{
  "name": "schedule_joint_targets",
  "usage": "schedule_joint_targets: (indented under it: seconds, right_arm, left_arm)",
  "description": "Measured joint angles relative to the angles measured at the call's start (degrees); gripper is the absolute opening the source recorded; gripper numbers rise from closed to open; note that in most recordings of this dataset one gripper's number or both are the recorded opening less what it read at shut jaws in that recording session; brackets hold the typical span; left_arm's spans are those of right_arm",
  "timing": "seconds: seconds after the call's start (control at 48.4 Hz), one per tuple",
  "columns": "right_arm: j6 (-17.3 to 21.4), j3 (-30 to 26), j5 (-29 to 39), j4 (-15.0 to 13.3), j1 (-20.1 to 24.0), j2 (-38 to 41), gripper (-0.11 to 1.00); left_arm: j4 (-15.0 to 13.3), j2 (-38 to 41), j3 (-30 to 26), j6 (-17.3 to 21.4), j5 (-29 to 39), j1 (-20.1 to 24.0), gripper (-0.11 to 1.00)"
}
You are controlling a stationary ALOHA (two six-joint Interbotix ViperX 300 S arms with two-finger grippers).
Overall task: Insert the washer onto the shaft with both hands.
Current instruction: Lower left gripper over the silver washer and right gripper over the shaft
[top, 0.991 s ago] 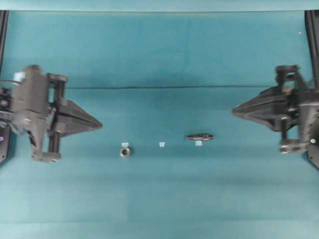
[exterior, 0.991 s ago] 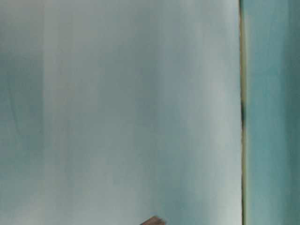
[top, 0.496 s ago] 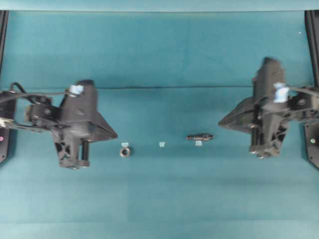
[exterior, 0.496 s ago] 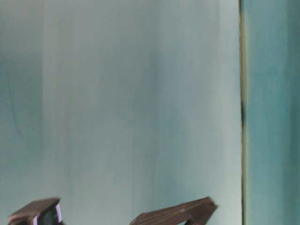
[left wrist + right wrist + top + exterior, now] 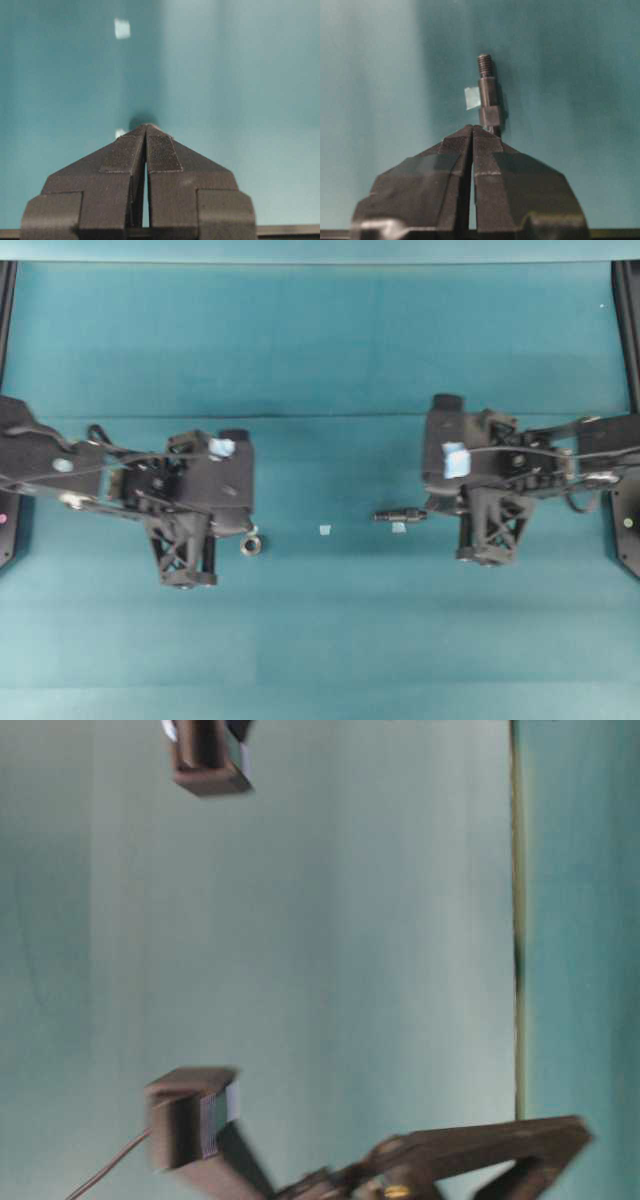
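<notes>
The washer point(image 5: 250, 543), a small grey ring, lies on the teal table just right of my left arm point(image 5: 200, 500). In the left wrist view my left gripper point(image 5: 146, 127) is shut and empty, and its tips cover the washer, so only a dark shadow shows there. The shaft point(image 5: 400, 514), a dark stepped rod, lies flat just left of my right arm point(image 5: 480, 480). In the right wrist view my right gripper point(image 5: 472, 128) is shut and empty. The shaft point(image 5: 487, 95) stretches straight away from its tips, threaded end farthest.
Pale blue tape bits lie between the two parts point(image 5: 325, 530) and beside the shaft point(image 5: 399, 529), where one also shows in the right wrist view point(image 5: 472, 97). Two more show in the left wrist view point(image 5: 121, 28). The table-level view shows only blurred arm parts point(image 5: 195, 1125).
Both arms have swung in from the table's sides toward the middle, the left over the washer, the right over the shaft. Washer and shaft have not moved.
</notes>
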Motion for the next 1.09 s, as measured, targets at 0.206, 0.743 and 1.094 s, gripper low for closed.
schedule_joint_targets:
  seconds: [0.206,0.743,1.094]
  right_arm:
    - [-2.5,-2.0,0.5,0.0,0.0,4.1,-0.09]
    - [-4.9,-2.7,0.4,-0.1,-0.5,6.5,0.08]
    - [-4.9,-3.6,0.4,-0.4,-1.2,10.3,0.95]
  left_arm:
    - [0.1,2.0,-1.3,0.3,1.5,-0.1,0.02]
    - [0.1,2.9,-1.2,-0.3,1.0,-0.2,0.03]
    - [0.0,3.1,-0.4,-0.4,0.6,-0.3,0.91]
